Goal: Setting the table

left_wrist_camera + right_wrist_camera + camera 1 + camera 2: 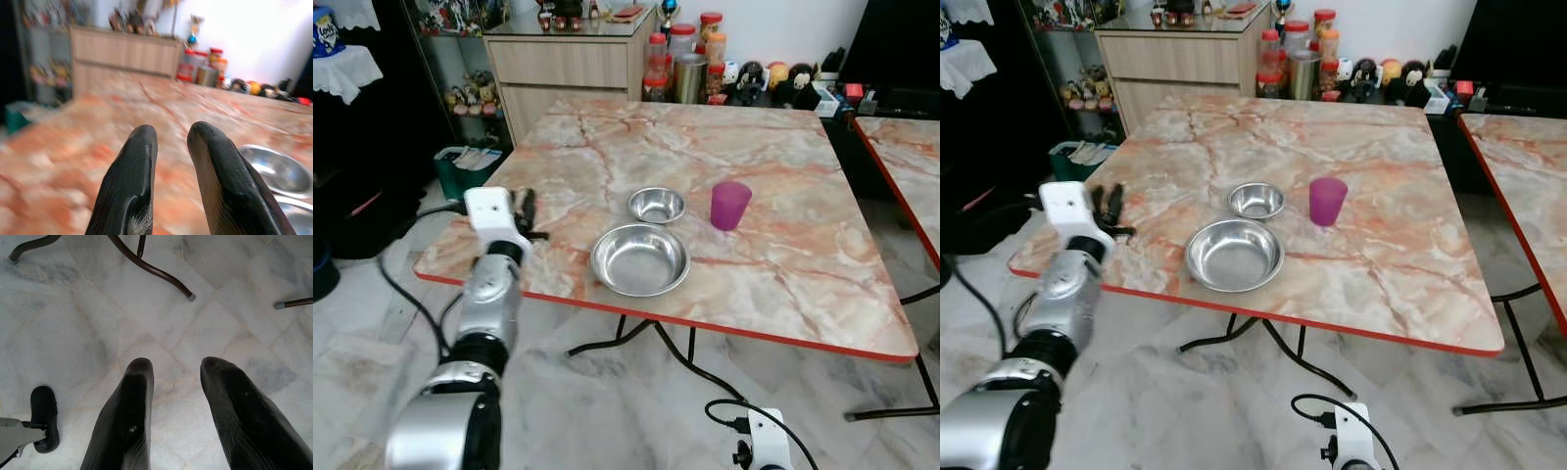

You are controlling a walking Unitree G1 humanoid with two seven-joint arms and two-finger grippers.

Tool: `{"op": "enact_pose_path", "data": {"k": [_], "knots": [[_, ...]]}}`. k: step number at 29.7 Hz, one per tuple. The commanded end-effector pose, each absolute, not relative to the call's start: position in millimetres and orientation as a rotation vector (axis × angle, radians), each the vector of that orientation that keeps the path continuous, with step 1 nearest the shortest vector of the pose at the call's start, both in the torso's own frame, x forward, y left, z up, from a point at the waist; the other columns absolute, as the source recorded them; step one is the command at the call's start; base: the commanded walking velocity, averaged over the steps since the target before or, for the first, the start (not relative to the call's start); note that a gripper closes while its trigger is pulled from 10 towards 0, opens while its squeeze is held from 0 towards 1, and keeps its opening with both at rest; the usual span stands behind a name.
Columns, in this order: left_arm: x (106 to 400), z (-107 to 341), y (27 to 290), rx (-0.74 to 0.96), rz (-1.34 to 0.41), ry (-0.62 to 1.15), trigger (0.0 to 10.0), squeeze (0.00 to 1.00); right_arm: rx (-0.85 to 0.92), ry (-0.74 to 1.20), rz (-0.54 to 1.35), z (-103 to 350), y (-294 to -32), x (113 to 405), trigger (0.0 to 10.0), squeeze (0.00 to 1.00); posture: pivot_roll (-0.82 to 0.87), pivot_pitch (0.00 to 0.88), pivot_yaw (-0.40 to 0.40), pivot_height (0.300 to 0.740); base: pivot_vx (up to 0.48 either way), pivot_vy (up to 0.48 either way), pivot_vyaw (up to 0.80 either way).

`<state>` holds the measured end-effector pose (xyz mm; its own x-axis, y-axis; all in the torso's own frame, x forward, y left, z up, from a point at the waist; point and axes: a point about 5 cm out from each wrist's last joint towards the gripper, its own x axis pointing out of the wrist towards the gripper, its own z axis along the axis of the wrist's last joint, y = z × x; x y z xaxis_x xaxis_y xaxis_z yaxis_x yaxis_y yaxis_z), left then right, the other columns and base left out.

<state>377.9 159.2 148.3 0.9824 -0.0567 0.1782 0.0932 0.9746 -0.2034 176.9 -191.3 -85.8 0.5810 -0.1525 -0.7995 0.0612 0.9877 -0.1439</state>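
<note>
From the head, the left hand (523, 209) reaches out level over the near left corner of the pink-veined marble tabletop (783, 166), fingers a narrow slit apart and empty, while the large round steel bowl (640, 259) sits near the front edge, the small steel bowl (657, 206) just behind it and the purple plastic cup (730, 206) beside that. Left wrist: the two black fingers (129, 186) point along the tabletop, steel bowls off to one side. Right wrist: the right hand (176, 369) hangs over white marble floor, moderately parted, holding nothing.

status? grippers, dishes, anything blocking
Left gripper open, empty, over table's near-left corner. Right gripper open, hanging over floor. Big bowl, small bowl, purple cup untouched. Nothing blocking.
</note>
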Motion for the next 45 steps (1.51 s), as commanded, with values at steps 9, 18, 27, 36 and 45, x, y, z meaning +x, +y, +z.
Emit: {"op": "enact_pose_path", "data": {"k": [9, 18, 27, 36, 45], "knots": [[377.9, 130.6, 129.4, -0.307, -0.206, -0.02, 10.0, 1.0, -0.099, 0.943, -0.133, -85.2, -190.9, 178.6, 10.0, 0.0, 0.04, 0.0, 0.046, 0.74, 0.0, 0.0, 0.0], [378.5, 120.0, 125.7, -0.313, -0.203, 0.102, 10.0, 0.0, -0.104, 0.944, -0.123, -85.6, -188.7, 178.4, 10.0, 0.0, 0.05, 0.0, 0.048, 0.74, 0.0, 0.0, 0.0], [375.4, 106.3, 117.1, -0.364, -0.202, 0.213, 10.0, 0.0, -0.1, 0.946, -0.123, -86.2, -187.3, 177.4, 10.0, 0.0, 0.04, 0.0, 0.061, 0.74, 0.0, 0.0, 0.0], [375.0, 105.5, 113.0, -0.357, -0.241, 0.24, 10.0, 0.0, -0.095, 0.949, -0.124, -86.9, -186.6, 176.0, 10.0, 0.0, 0.04, 0.0, 0.062, 0.74, 0.0, 0.0, 0.0], [374.2, 104.3, 111.2, -0.358, -0.249, 0.255, 10.0, 0.0, -0.096, 0.951, -0.118, -86.9, -185.6, 176.5, 10.0, 0.0, 0.05, 0.0, 0.059, 0.74, 0.0, 0.0, 0.0]]}}
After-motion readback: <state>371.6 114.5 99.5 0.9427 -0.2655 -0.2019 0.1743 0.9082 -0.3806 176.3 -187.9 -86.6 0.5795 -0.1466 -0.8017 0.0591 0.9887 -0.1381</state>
